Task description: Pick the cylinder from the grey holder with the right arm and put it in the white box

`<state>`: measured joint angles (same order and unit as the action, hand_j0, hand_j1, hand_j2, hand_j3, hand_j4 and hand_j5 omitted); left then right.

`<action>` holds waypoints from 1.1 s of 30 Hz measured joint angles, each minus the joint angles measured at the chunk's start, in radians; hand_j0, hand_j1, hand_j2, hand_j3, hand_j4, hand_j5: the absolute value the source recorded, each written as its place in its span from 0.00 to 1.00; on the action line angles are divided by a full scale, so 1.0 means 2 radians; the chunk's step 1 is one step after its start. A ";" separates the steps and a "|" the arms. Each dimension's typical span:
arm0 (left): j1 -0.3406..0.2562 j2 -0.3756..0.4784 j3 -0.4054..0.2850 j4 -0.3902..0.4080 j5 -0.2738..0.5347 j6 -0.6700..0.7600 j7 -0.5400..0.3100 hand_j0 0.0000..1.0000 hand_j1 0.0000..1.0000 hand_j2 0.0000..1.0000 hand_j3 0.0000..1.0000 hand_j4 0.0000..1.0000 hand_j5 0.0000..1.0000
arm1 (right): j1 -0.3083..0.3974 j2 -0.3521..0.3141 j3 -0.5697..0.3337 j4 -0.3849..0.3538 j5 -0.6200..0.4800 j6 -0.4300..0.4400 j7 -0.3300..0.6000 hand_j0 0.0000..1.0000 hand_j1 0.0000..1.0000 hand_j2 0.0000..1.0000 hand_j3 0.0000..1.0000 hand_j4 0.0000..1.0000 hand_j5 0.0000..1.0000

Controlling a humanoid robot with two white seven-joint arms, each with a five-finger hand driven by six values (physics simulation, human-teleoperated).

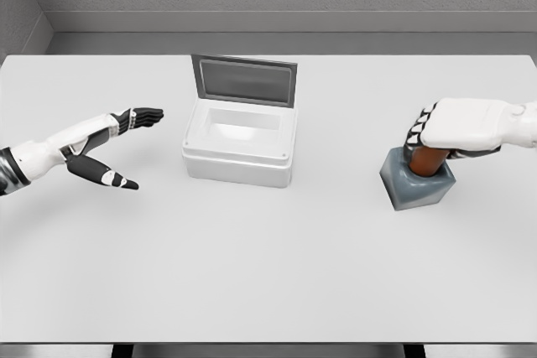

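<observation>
A brown cylinder [428,162] stands upright in the grey holder [416,184] at the right of the table. My right hand [436,133] comes in from the right edge and is curled around the cylinder's upper part, hiding its top. The white box [240,142] sits in the middle of the table with its grey lid [244,80] raised at the back; its inside looks bare. My left hand [126,144] hovers to the left of the box, fingers spread and holding nothing.
The white table [268,274] stretches wide in front of the box and holder. Its front edge runs along the bottom of the view, and a grey wall stands behind the far edge.
</observation>
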<state>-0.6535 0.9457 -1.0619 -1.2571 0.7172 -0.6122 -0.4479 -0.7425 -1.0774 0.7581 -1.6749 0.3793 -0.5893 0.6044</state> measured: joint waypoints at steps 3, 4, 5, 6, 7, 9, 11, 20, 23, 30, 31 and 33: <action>0.000 0.000 0.000 0.000 0.000 0.000 -0.001 1.00 1.00 1.00 1.00 1.00 1.00 | 0.000 -0.001 0.000 0.000 0.006 -0.004 0.001 0.20 0.20 0.20 0.20 0.20 0.20; 0.000 0.000 0.000 0.000 0.000 0.000 -0.001 1.00 1.00 1.00 1.00 1.00 1.00 | 0.000 -0.002 0.000 0.000 0.008 -0.005 0.001 0.20 0.20 0.20 0.20 0.20 0.20; 0.000 0.000 0.000 0.000 0.000 0.000 -0.001 1.00 1.00 1.00 1.00 1.00 1.00 | -0.001 -0.002 0.001 0.000 0.008 -0.005 0.002 0.20 0.20 0.20 0.20 0.20 0.20; 0.000 0.000 0.000 0.000 0.000 0.000 -0.001 1.00 1.00 1.00 1.00 1.00 1.00 | -0.001 -0.002 0.001 0.000 0.009 -0.006 0.002 0.20 0.20 0.20 0.20 0.20 0.20; 0.000 0.000 0.000 0.000 0.000 0.000 -0.001 1.00 1.00 1.00 1.00 1.00 1.00 | -0.002 -0.003 0.001 0.000 0.011 -0.007 0.002 0.20 0.20 0.20 0.20 0.20 0.20; 0.000 0.000 0.000 0.000 0.000 0.000 -0.002 1.00 1.00 1.00 1.00 1.00 1.00 | -0.007 -0.004 -0.002 0.001 0.015 -0.009 0.003 0.20 0.20 0.20 0.20 0.20 0.20; 0.000 0.000 0.000 0.000 0.000 0.000 -0.002 1.00 1.00 1.00 1.00 1.00 1.00 | -0.007 -0.005 -0.015 0.002 0.016 -0.011 0.003 0.20 0.20 0.20 0.20 0.20 0.20; 0.000 0.000 0.000 0.000 0.000 0.000 -0.004 1.00 1.00 1.00 1.00 1.00 1.00 | -0.047 0.034 -0.051 0.003 0.020 -0.015 0.005 0.20 0.20 0.20 0.20 0.20 0.20; 0.000 0.000 0.000 0.000 0.000 0.000 -0.005 1.00 1.00 1.00 1.00 1.00 1.00 | -0.055 0.059 -0.051 0.003 0.016 -0.013 0.005 0.20 0.20 0.20 0.20 0.20 0.20; 0.000 0.000 0.000 0.000 0.000 0.000 -0.005 1.00 1.00 1.00 1.00 1.00 1.00 | -0.090 0.133 -0.019 0.004 0.023 -0.013 0.004 0.20 0.20 0.20 0.20 0.20 0.20; -0.001 0.000 0.000 0.000 0.000 0.000 -0.005 1.00 1.00 1.00 1.00 1.00 1.00 | -0.094 0.147 -0.015 0.005 0.023 -0.014 0.004 0.20 0.20 0.20 0.20 0.20 0.20; -0.001 0.000 0.000 0.000 0.000 0.000 -0.005 1.00 1.00 1.00 1.00 1.00 1.00 | -0.101 0.171 -0.004 0.012 0.024 -0.013 0.004 0.20 0.20 0.20 0.20 0.20 0.20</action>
<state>-0.6550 0.9459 -1.0615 -1.2574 0.7180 -0.6121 -0.4587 -0.9449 -0.7357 0.7494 -1.6505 0.4265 -0.6155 0.6126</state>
